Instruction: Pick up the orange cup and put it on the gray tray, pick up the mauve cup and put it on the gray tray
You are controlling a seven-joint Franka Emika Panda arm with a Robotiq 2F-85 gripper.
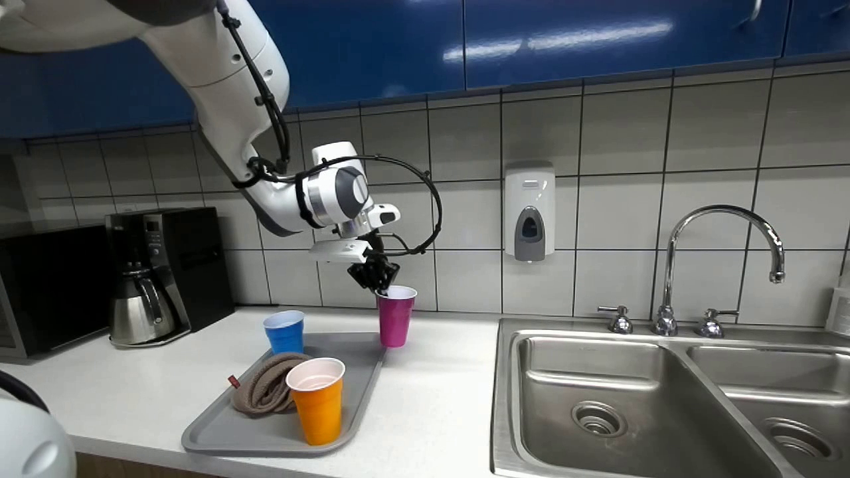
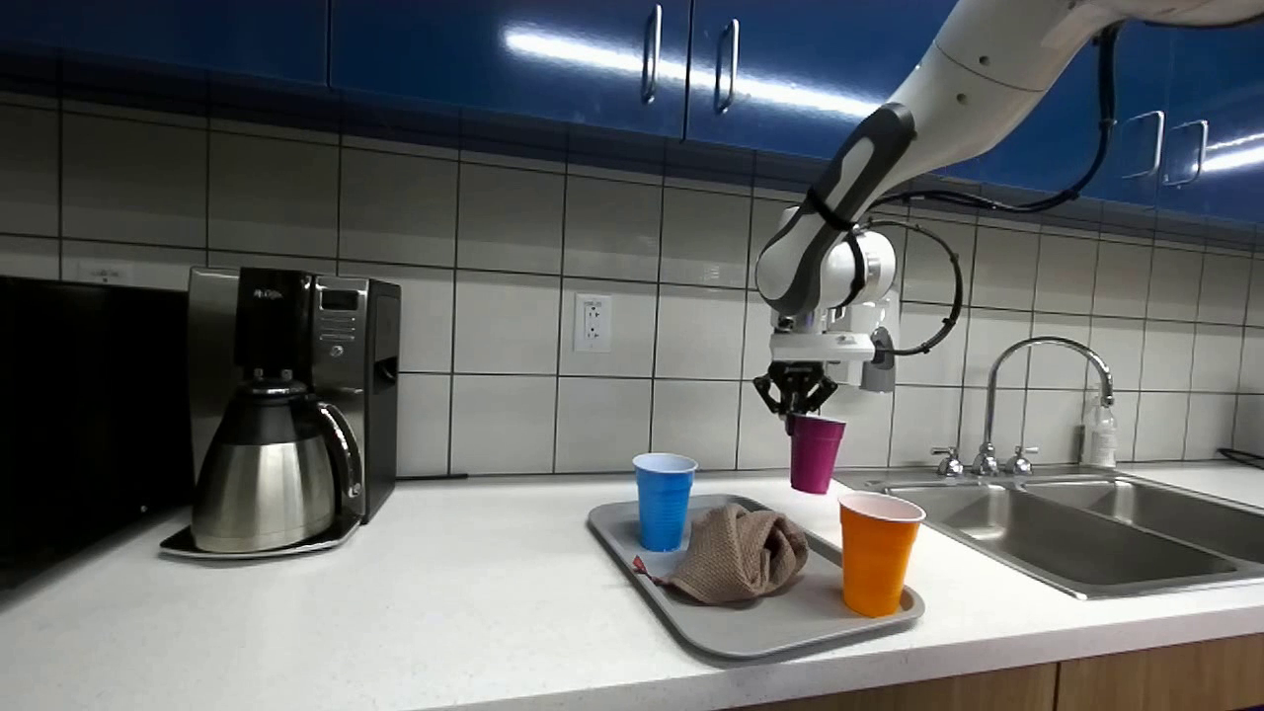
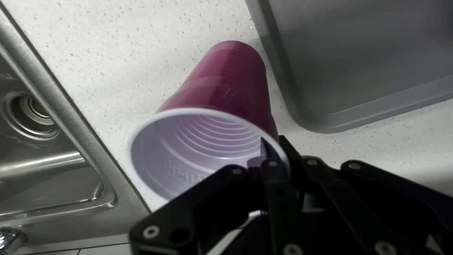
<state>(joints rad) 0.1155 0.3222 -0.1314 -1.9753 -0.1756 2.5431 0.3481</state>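
While the mauve cup (image 3: 226, 81) hangs mouth upward over the white counter (image 3: 106, 63), the claw (image 3: 279, 151) pinches its wall at the rim, pressing from inside and outside. In the wrist view the cup is between the sink (image 3: 72, 120) and the gray tray (image 3: 354, 63), just beside the tray's raised edge. On that tray, in both exterior views, the orange cup (image 2: 877, 558) stands upright near the front edge, with a crumpled brown cloth (image 2: 736, 558) near it and a blue cup (image 2: 664, 504) upright farther back. To the sink side, a curved tap (image 1: 669, 265) rises behind the steel bowls; well apart, past the tray's opposite side, stands a coffee maker (image 2: 339, 341) with its steel jug (image 2: 265, 494). Behind, on the tiled wall (image 2: 504, 316), a white soap dispenser (image 1: 529, 189) shows in an exterior view, and blue cupboards (image 2: 444, 59) run along above.
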